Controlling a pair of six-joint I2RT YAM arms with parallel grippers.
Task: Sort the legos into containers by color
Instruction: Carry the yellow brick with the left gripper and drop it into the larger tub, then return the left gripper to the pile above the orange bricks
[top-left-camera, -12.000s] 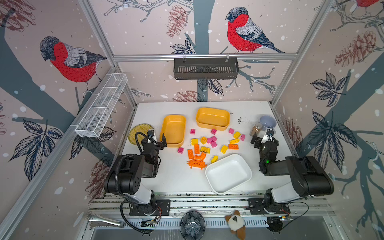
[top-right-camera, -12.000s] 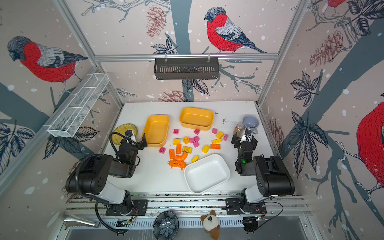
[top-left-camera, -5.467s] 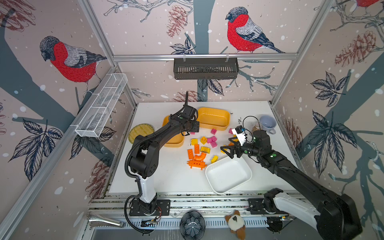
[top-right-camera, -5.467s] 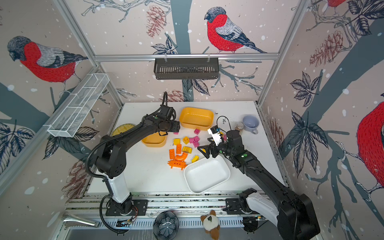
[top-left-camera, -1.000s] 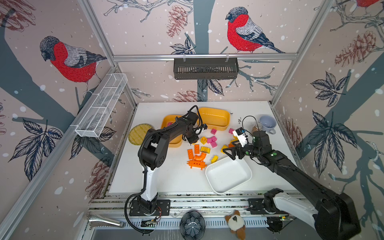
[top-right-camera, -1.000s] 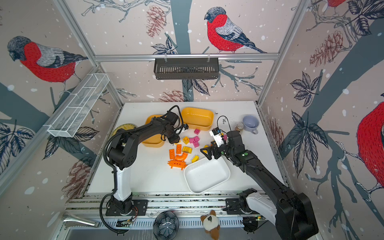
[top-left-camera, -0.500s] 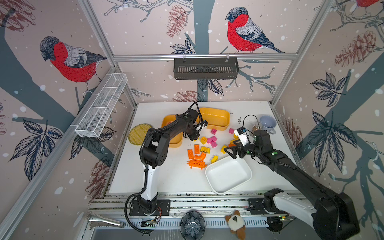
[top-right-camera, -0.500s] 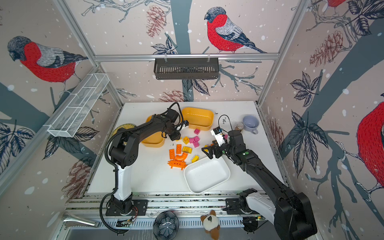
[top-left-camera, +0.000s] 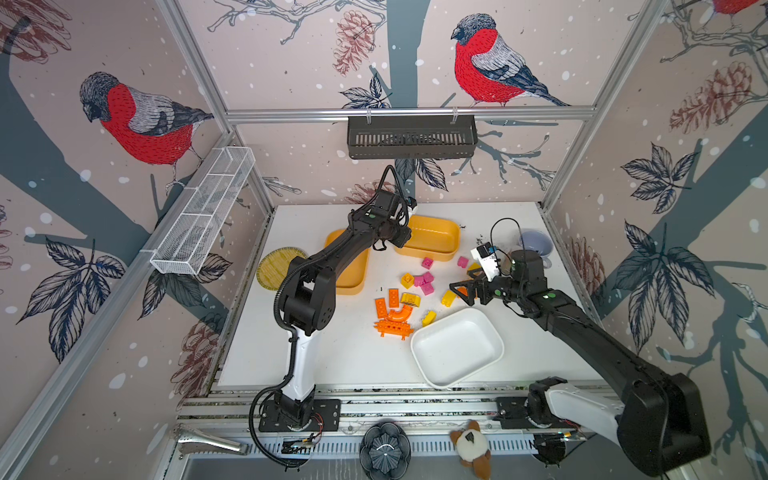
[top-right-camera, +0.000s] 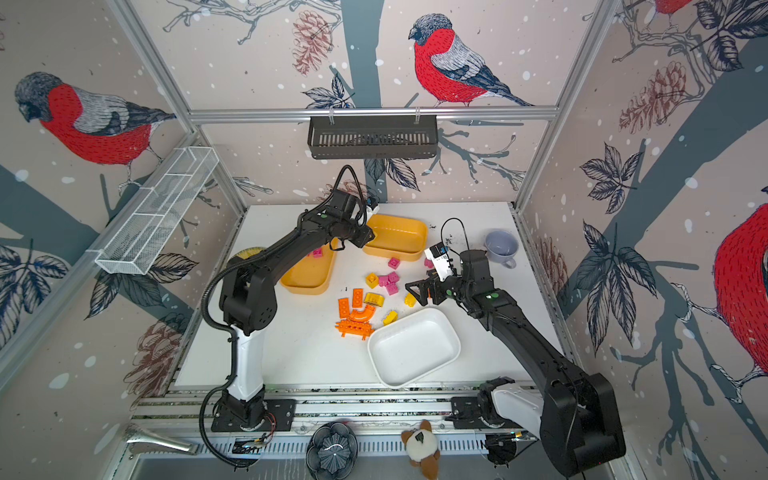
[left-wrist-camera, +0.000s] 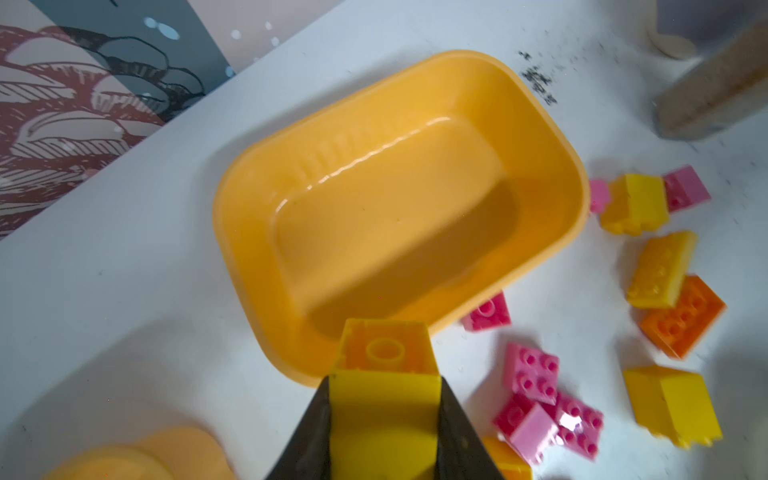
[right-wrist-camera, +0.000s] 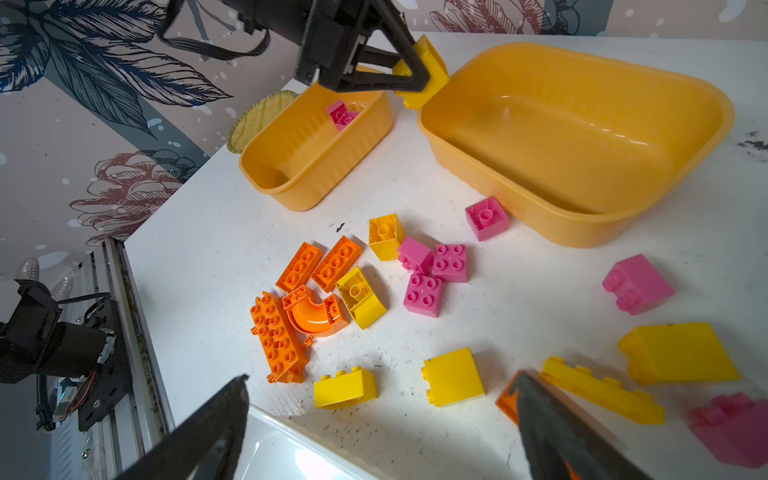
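Observation:
My left gripper is shut on a yellow brick and holds it just above the near rim of the back yellow-orange tub, which shows no bricks. The left yellow-orange tub holds two pink bricks. Loose pink, yellow and orange legos lie mid-table. My right gripper hangs open, low over yellow bricks beside the white tub, holding nothing.
A round woven plate lies left of the tubs. A grey-blue cup stands at the back right behind the right arm. Dark crumbs speckle the table. A black basket hangs on the back wall.
My left gripper has shut on the yellow brick at the pile and carried it back toward the rear tub. The right gripper has stayed open and moved in over the bricks.

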